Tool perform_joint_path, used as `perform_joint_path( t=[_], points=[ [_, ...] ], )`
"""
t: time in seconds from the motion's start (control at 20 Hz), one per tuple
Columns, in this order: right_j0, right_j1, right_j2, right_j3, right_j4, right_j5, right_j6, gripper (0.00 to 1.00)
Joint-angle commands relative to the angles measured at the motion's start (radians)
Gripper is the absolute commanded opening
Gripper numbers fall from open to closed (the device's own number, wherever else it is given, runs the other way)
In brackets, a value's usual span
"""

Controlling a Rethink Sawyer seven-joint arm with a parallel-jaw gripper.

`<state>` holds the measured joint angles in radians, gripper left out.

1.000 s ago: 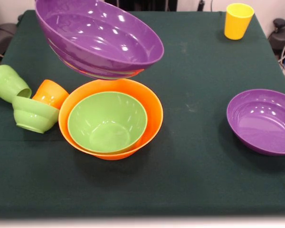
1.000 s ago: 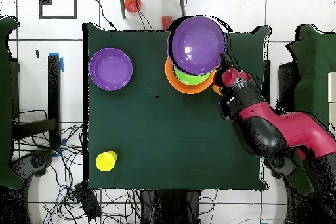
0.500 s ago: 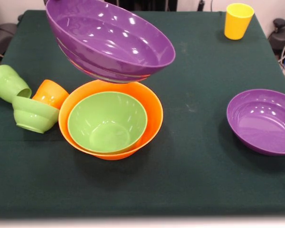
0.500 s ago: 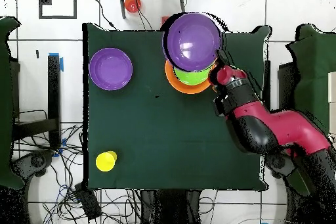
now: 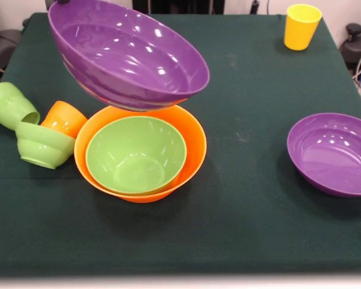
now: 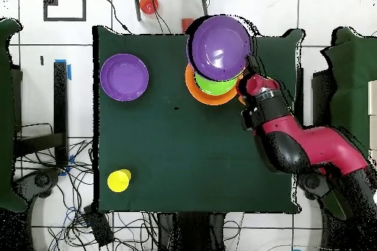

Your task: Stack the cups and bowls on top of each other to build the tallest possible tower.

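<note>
- A wide purple bowl [image 5: 127,55] is hanging tilted in the air above the orange bowl [image 5: 195,141], with striped reflections of the bowls below seeming to show on its underside, so it looks to be a single bowl being carried.
- The claw [image 6: 250,68] is reaching in at that bowl's rim, but whether it is pinching the rim I cannot tell; its tips are hidden.
- The orange bowl is sitting about midway between the side edges of the counter [image 5: 246,205], with a light green bowl [image 5: 135,155] nested inside, probably as the tower's wide base.
- The second purple bowl [image 5: 333,153] is resting well apart, near one side edge.
- A green cup [image 5: 11,105] and an orange cup [image 5: 64,118] are lying tipped beside a small green bowl [image 5: 43,144], just beside the orange bowl.
- The yellow cup [image 5: 301,26] is standing upright at a corner, waiting its turn, I would guess.
</note>
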<state>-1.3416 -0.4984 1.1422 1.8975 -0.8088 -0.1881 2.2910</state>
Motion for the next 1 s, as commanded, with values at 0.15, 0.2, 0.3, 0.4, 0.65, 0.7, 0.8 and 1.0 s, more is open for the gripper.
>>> perform_joint_path(
  t=[0.15, 0.2, 0.3, 0.4, 0.65, 0.7, 0.8, 1.0],
  points=[
    [0.079, 0.086, -0.107, -0.079, -0.133, 0.005, 0.007, 0.0],
    [0.075, 0.09, -0.103, -0.084, -0.142, 0.024, -0.002, 0.0],
    [0.077, 0.091, -0.114, -0.098, -0.163, 0.024, -0.009, 0.0],
    [0.078, 0.097, -0.12, -0.109, -0.182, 0.016, -0.005, 0.0],
    [0.094, 0.104, -0.143, -0.133, -0.214, -0.024, 0.014, 0.0],
    [0.102, 0.1, -0.155, -0.137, -0.212, -0.039, 0.016, 0.0],
    [0.128, 0.093, -0.19, -0.15, -0.201, -0.081, 0.013, 0.0],
    [0.179, 0.088, -0.259, -0.181, -0.18, -0.145, -0.003, 0.0]
  ],
)
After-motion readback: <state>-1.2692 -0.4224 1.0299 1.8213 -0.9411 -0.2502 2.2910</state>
